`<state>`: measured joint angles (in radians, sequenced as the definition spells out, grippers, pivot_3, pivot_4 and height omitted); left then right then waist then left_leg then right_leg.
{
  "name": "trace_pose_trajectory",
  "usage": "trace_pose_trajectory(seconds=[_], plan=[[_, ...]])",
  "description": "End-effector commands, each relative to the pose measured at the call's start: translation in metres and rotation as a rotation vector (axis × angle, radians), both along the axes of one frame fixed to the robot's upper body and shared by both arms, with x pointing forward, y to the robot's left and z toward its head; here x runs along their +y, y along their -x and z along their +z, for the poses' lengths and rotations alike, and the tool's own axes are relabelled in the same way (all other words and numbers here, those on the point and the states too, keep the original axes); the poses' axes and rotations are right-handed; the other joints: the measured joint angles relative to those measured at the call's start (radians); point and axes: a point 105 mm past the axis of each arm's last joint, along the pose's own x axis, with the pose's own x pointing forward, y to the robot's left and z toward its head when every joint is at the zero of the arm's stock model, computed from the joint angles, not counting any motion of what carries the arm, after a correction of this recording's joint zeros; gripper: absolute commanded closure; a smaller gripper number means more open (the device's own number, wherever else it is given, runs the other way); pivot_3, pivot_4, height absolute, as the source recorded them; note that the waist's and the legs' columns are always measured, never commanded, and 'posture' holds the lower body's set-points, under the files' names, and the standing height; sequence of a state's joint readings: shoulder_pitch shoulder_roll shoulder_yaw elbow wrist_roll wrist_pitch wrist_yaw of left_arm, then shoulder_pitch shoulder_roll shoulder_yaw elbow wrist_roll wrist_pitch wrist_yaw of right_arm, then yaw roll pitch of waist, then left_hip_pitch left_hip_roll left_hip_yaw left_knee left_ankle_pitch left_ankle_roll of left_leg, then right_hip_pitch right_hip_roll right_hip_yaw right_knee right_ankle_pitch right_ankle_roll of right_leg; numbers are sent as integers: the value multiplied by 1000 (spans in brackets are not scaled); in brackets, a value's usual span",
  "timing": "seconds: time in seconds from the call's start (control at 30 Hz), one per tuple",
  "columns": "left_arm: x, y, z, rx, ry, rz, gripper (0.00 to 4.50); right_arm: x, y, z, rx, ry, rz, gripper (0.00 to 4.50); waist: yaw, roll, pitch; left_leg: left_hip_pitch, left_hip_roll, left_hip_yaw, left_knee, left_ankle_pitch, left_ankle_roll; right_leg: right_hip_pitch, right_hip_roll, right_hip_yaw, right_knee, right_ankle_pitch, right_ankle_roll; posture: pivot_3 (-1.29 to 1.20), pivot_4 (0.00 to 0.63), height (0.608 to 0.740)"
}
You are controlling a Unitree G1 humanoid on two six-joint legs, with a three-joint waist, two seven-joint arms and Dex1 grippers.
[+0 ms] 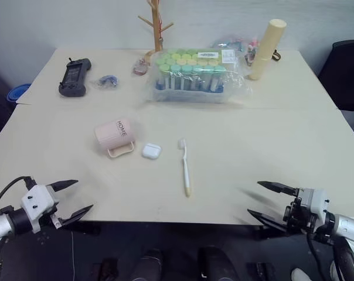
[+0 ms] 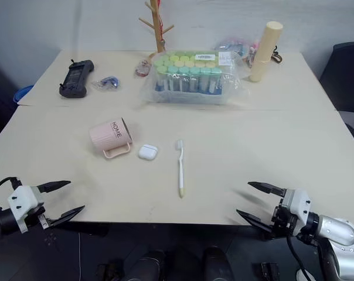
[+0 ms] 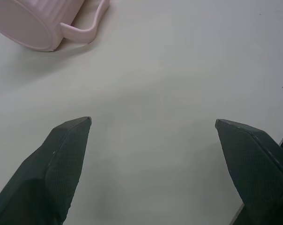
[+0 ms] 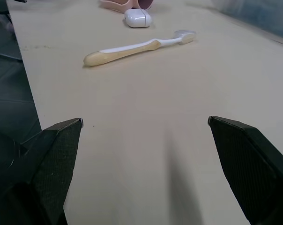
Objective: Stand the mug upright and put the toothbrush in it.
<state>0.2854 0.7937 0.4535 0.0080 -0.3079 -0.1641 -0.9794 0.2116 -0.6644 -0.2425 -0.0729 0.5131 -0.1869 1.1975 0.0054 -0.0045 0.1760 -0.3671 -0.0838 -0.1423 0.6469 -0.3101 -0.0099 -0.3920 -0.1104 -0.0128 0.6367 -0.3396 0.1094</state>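
Note:
The pale pink ribbed mug [image 1: 113, 135] lies on its side on the cream table, left of centre, "HOME" facing up and its handle toward the front edge. The toothbrush [image 1: 185, 167] lies flat at the table's middle, bristle head away from me, cream handle end nearer. My left gripper [image 1: 71, 198] hangs open at the front left edge, well short of the mug [image 3: 48, 23]. My right gripper [image 1: 265, 201] stands open at the front right edge, apart from the toothbrush [image 4: 137, 47]. Both grippers hold nothing.
A small white earbud case [image 1: 152, 151] sits between mug and toothbrush. At the back stand a bagged rack of green-capped tubes [image 1: 191, 76], a tall cream cylinder [image 1: 267, 48], a wooden stand [image 1: 156, 26], a black controller [image 1: 74, 76] and small clutter. A dark chair [image 1: 347, 70] is at right.

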Motion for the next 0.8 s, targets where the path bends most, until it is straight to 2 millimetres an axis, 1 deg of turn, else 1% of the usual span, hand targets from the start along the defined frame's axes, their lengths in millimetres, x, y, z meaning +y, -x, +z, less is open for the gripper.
trace_pose_trajectory(seconds=[0.03, 0.1, 0.47, 0.6, 0.67, 0.77, 0.8], plan=[[0, 2, 5, -14, 14, 5, 0, 1, 0, 5, -18, -2, 7, 24, 0, 0, 0, 0, 0, 0, 0, 0, 0, 0, 0, 0, 0, 0, 0, 0, 150, 740], [0, 2, 6, -10, 45, 13, 0, 1, 0, 5, -17, -3, 10, 24, 0, 0, 0, 0, 0, 0, 0, 0, 0, 0, 0, 0, 0, 0, 0, 0, 150, 740], [1, 4, 10, -10, 60, 26, 0, 4, 1, 3, -14, -5, 28, 24, 0, 0, 0, 0, 0, 0, 0, 0, 0, 0, 0, 0, 0, 0, 0, 0, 150, 740], [-1, 1, 15, -7, 72, 21, 0, 6, 1, 3, -12, -6, 43, 24, 1, 0, 0, 0, 0, 0, 0, 0, 0, 0, 0, 1, 0, 0, 0, 0, 150, 740], [-4, -1, 20, 21, 90, -2, 0, 11, 0, 6, -9, -23, 56, 24, 1, 0, 0, 0, 0, 0, 0, 0, 0, 0, 0, 1, 0, 0, 0, 0, 150, 740], [-17, -7, 35, 22, 116, -68, 0, 24, 3, 18, -21, -72, 103, 24, 1, 0, 0, 0, 1, 0, 0, 0, 0, 0, 0, 1, 0, 0, 0, 0, 150, 740], [-24, -13, 41, 20, 111, -96, 0, 30, 2, 24, -39, -96, 115, 24, 4, 0, 0, 0, 1, 0, 0, 0, 0, 0, 0, 1, 0, 0, 0, 0, 150, 740]])
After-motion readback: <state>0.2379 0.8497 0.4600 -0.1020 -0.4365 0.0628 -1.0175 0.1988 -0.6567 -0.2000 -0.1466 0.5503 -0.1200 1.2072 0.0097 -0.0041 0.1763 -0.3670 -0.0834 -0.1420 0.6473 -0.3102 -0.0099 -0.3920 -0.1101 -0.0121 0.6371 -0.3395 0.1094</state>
